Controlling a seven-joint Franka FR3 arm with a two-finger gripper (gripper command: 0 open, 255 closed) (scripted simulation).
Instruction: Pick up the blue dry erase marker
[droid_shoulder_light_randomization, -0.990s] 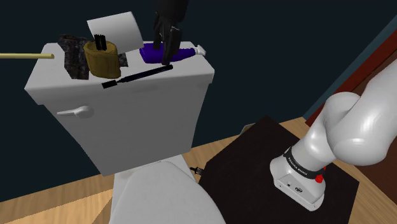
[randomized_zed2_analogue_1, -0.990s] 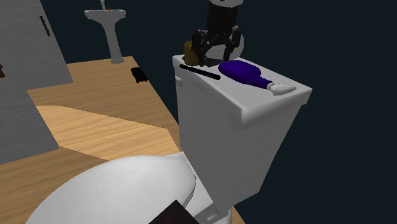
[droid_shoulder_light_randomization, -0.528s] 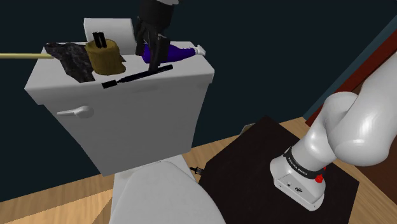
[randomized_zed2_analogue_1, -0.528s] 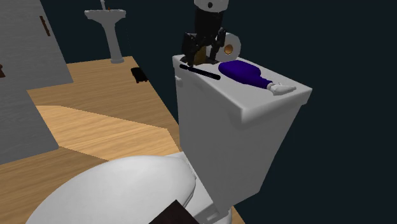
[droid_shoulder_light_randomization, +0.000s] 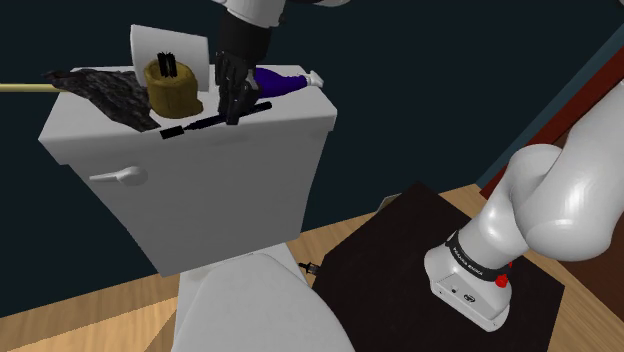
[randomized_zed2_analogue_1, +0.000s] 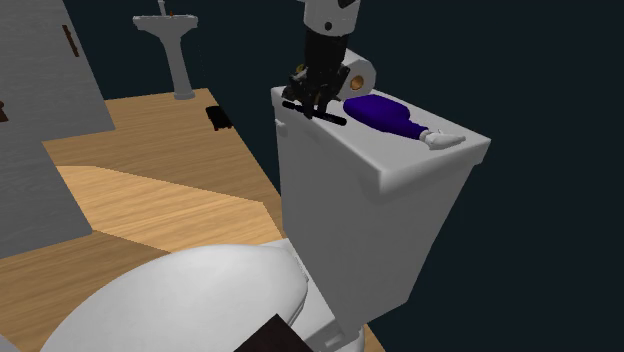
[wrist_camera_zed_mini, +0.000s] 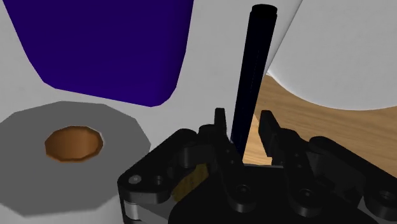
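The dark marker (wrist_camera_zed_mini: 249, 76) lies between the parted, ungripping fingers of the claw (wrist_camera_zed_mini: 243, 116), lengthwise along the toilet tank lid's (droid_shoulder_light_randomization: 70, 118) front edge.

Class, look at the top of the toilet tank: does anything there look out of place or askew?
The dark blue bottle lies on its side on the tank lid. The dark marker lies close along the lid's front edge. A crumpled dark cloth pokes past a far corner.

Bathroom: toilet (droid_shoulder_light_randomization: 200, 190), pedestal sink (randomized_zed2_analogue_1: 172, 40).
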